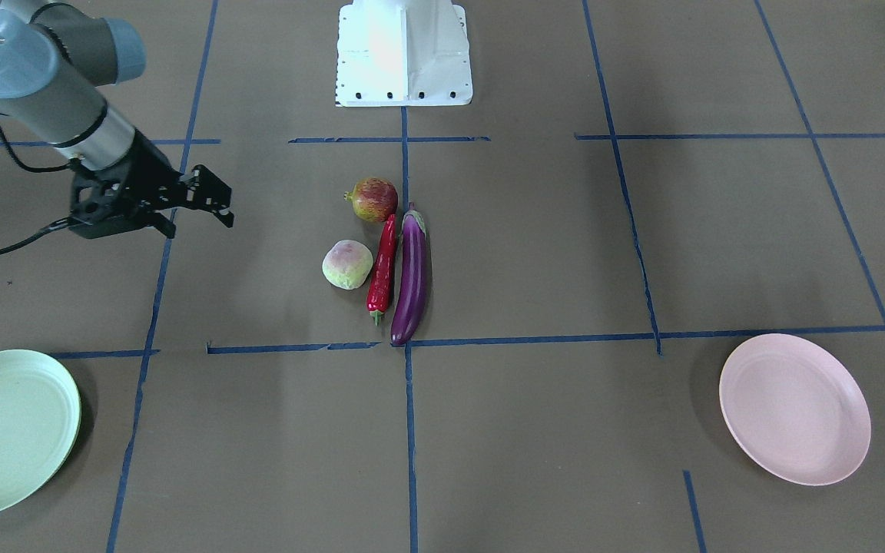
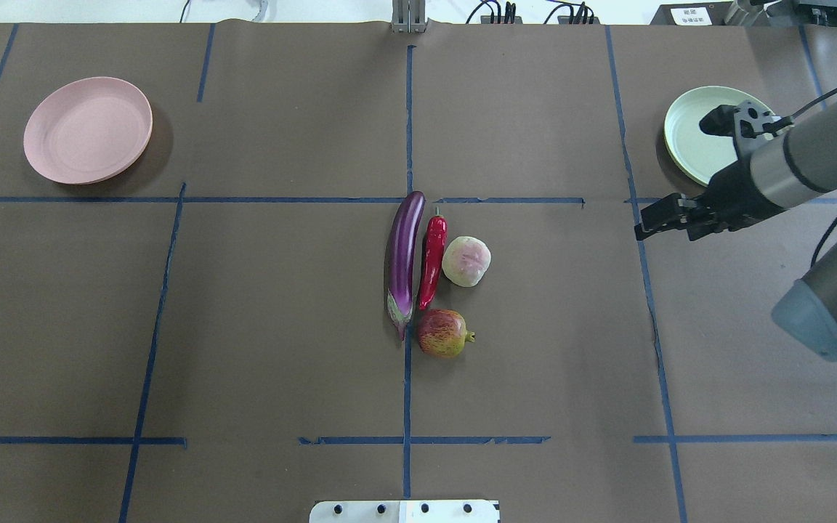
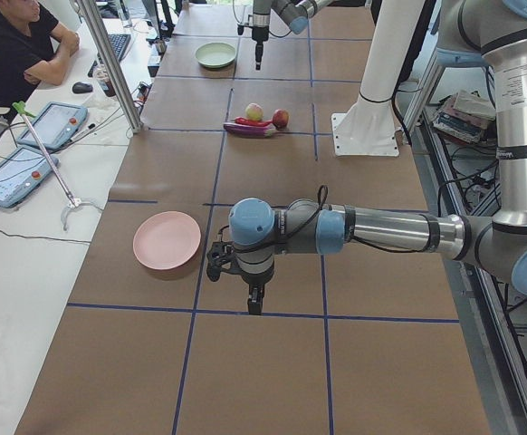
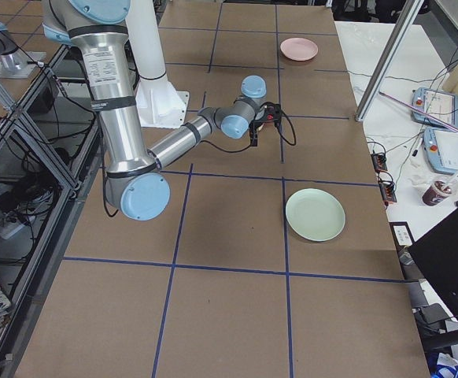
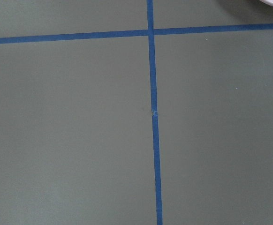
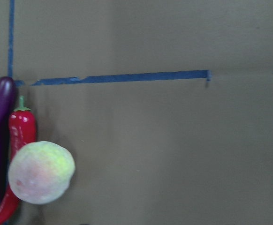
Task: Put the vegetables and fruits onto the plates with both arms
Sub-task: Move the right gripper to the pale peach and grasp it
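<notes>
Nothing is picked yet. The pink plate [image 2: 88, 129] at ten o'clock of the overhead view and the green plate [image 2: 687, 138] at two o'clock both lie bare, so the task stands at its first reach. The eggplant [image 2: 404, 254], chili [image 2: 432, 258], pale fruit [image 2: 466, 261] and pomegranate [image 2: 442, 333] lie bunched mid-worktop [image 2: 244, 327], the pale fruit at the chili's three o'clock and the pomegranate at six. The right claw [image 2: 662, 224] hangs at the bunch's three o'clock, pointing down, jaws seemingly parted and holding nothing. It likely must travel toward nine o'clock over the pale fruit, then descend. The left arm [image 3: 381, 231] stretches low beside the pink plate, its left claw [image 3: 255, 306] pointing down; whether it is open or closed cannot be told.
</notes>
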Available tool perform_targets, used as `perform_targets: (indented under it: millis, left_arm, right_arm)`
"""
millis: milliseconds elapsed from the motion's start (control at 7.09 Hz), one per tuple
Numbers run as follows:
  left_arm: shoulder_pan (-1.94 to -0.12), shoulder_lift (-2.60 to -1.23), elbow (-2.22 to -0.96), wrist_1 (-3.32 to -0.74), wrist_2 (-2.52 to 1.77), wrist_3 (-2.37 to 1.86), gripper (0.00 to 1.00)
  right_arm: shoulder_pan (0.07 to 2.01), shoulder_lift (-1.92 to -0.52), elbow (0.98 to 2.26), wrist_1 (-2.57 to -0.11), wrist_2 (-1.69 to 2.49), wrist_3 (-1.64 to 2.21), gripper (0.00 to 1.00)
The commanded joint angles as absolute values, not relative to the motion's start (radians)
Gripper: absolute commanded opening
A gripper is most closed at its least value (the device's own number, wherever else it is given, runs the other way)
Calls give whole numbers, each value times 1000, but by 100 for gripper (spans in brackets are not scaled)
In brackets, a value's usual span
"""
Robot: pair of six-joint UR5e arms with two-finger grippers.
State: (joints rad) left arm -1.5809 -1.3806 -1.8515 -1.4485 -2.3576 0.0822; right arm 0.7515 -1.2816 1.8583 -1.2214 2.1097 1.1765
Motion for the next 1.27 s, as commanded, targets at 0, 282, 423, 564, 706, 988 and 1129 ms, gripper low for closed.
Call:
perform_targets:
  millis: [0, 282, 423, 564, 706, 988, 1129]
  left_arm:
    - [-1580, -1381, -1852, -1469, -2358, 80, 100]
    - [-1580, -1378, -1850, -1483, -2358, 81, 100]
    - [-1582, -1378, -1850, -1482, -2358, 83, 100]
    - [-1580, -1378, -1850, -1483, -2358, 83, 100]
    - [-1580, -1376, -1850, -1483, -2358, 83, 100]
    - [-1580, -1368, -1850, -1483, -2362, 84, 100]
    - [-1580, -1367, -1850, -1483, -2362, 84, 100]
  right_arm:
    - [631, -1055, 1778, -1398, 1943, 1312, 99]
    - [588, -968, 1694, -1459, 1895, 1372, 99]
    - [551, -966, 1683, -1466, 1815, 1373, 99]
    - [534, -941, 1663, -1506, 1778, 1374, 99]
    - [528, -907, 1620, -1517, 1775, 1376, 99]
    - [509, -907, 1576, -1516, 1723, 1374, 98]
    - [509, -891, 1556, -1513, 1721, 1376, 98]
